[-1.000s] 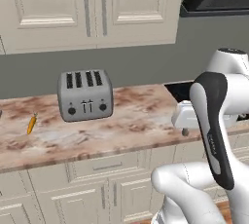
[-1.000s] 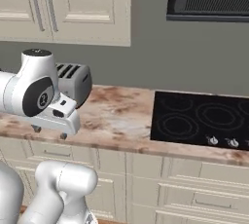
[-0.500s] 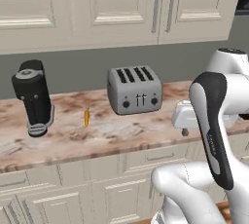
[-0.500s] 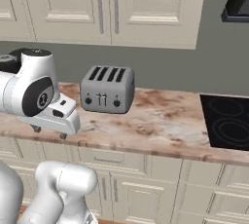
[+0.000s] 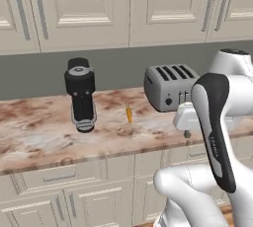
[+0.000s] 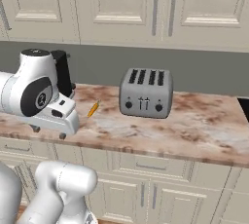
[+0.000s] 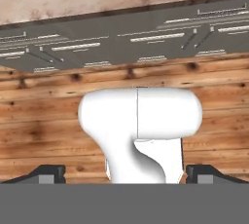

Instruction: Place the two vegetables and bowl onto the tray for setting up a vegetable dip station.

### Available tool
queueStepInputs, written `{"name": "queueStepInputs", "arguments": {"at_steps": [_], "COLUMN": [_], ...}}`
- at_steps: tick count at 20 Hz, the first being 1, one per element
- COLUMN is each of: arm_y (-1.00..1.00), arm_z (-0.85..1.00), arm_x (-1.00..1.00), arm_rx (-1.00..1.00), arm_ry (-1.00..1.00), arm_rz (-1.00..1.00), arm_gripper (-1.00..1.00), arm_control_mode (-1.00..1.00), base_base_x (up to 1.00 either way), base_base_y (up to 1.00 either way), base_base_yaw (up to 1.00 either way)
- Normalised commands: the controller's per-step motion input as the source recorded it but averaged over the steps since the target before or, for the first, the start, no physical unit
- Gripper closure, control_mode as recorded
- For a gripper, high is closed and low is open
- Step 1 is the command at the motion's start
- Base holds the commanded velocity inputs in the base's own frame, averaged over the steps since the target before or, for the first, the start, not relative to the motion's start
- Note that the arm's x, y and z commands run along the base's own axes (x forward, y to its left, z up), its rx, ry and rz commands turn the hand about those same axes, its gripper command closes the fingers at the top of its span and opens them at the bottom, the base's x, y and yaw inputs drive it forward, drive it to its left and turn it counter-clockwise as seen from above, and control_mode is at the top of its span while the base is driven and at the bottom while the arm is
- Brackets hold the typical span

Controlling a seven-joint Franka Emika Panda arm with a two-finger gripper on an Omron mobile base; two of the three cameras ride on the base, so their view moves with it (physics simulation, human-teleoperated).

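**Left base view: carrot lying between coffee machine and toaster**

Left base view is showing the small orange carrot (image 5: pixel 129 114) lying on the mottled pink-brown counter (image 5: pixel 44 132), out in the open between a black coffee machine (image 5: pixel 81 94) on its left and a grey four-slot toaster (image 5: pixel 170 86) on its right. It is touching neither of them, and its thin end is pointing away from the back wall.

From the right base view the carrot (image 6: pixel 93 108) is sitting just left of the toaster (image 6: pixel 145 92), with the coffee machine (image 6: pixel 61 73) standing behind the arm's white body. Cream cabinet doors are hanging above the counter (image 6: pixel 194 125) and more are running below it.

The gripper (image 7: pixel 124 172) is hanging in front of the counter edge and pointing downward, over a wooden plank floor (image 7: pixel 44 116) and the grey lower cabinet fronts. Its two dark fingertips (image 7: pixel 46 173) are standing spread wide at either side of the hand view, pinching nothing.
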Motion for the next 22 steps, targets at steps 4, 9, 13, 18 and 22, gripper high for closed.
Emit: {"name": "queueStepInputs", "arguments": {"at_steps": [4, 9, 13, 18, 22], "arm_y": [0.0, 0.0, 0.0, 0.0, 0.0], "arm_z": [0.0, 0.0, 0.0, 0.0, 0.0], "arm_x": [0.0, 0.0, 0.0, 0.0, 0.0], "arm_rx": [0.0, 0.0, 0.0, 0.0, 0.0], "arm_ry": [0.0, 0.0, 0.0, 0.0, 0.0], "arm_rz": [0.0, 0.0, 0.0, 0.0, 0.0], "arm_gripper": [-1.0, -1.0, -1.0, -1.0, -1.0], "arm_control_mode": [1.0, 1.0, 1.0, 1.0, 1.0], "base_base_x": [0.39, 0.35, 0.29, 0.31, 0.31], "base_base_y": [0.21, 0.0, 0.03, 0.05, 0.06], "base_base_yaw": [0.03, 0.02, 0.0, 0.0, 0.0]}}
